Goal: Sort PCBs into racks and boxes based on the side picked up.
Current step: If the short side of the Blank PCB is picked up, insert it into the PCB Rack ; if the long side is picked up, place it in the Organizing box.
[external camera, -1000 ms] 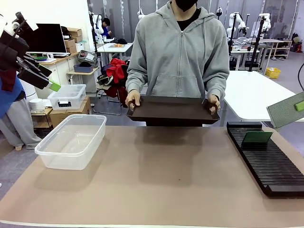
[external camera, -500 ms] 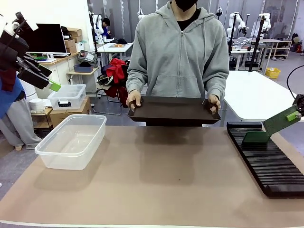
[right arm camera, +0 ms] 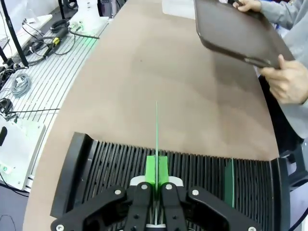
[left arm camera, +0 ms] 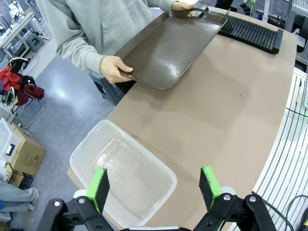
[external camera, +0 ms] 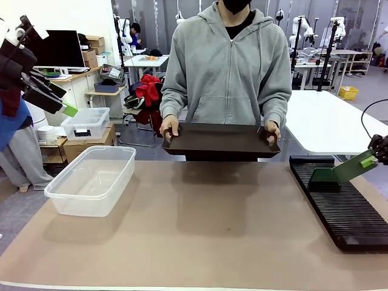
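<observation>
The right end effector (right arm camera: 156,185) was clamped on a green board (right arm camera: 156,139) held edge-down over the black rack (external camera: 339,203) — the left end effector (left arm camera: 156,185) hung spread wide above the clear tub (left arm camera: 120,178)

left gripper (left arm camera: 156,185) pads spread, above tub (left arm camera: 122,175) | person's hands hold tray (left arm camera: 171,45) at table edge | rack (left arm camera: 250,31) far side

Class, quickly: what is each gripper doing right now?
Left gripper: open, holding nothing.
Right gripper: closed on a thin green rectangular PCB, held on edge over the long black slotted rack.
</observation>
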{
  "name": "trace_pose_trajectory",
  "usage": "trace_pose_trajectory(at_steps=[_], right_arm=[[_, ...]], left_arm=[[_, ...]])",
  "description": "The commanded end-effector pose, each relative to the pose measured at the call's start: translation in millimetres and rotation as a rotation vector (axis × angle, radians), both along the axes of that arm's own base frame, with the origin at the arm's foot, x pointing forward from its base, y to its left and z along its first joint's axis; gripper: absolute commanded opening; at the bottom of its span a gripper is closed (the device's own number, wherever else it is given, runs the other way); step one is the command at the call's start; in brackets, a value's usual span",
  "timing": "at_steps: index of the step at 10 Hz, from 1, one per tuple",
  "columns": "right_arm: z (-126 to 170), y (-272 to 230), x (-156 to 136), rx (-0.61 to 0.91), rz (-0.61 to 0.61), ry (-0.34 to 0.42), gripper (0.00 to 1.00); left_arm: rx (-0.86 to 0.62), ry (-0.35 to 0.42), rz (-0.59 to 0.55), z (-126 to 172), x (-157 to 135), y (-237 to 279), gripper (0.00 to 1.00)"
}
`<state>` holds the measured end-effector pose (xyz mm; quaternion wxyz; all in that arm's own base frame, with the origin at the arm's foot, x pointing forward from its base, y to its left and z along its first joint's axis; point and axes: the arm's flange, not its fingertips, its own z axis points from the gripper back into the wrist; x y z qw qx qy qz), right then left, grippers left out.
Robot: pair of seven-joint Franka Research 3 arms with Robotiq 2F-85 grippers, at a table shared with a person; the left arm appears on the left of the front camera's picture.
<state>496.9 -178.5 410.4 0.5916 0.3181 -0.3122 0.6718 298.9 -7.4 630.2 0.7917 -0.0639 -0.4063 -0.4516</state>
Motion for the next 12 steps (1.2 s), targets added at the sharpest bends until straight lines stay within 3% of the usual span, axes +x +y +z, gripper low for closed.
trace_pose_trajectory(at_steps=[1,2,3,10,12], right_arm=[[-9,11,9,-0.01,-0.014,0.028,0.02],[-6,11,12,0.027,-0.018,0.088,0.02],[-9,3,4,-0.005,0.0,0.011,0.02],[-11,1,6,-0.003,-0.011,0.025,0.02],[-24,0,3,0.023,-0.006,0.023,0.02]], left_arm=[[0.003,0.009,-0.003,-2,0,1,1.0],[0.003,0.009,-0.003,-2,0,1,1.0],[0.003,0.009,-0.003,-2,0,1,1.0],[0.003,0.009,-0.003,-2,0,1,1.0],[0.003,0.009,-0.003,-2,0,1,1.0]])
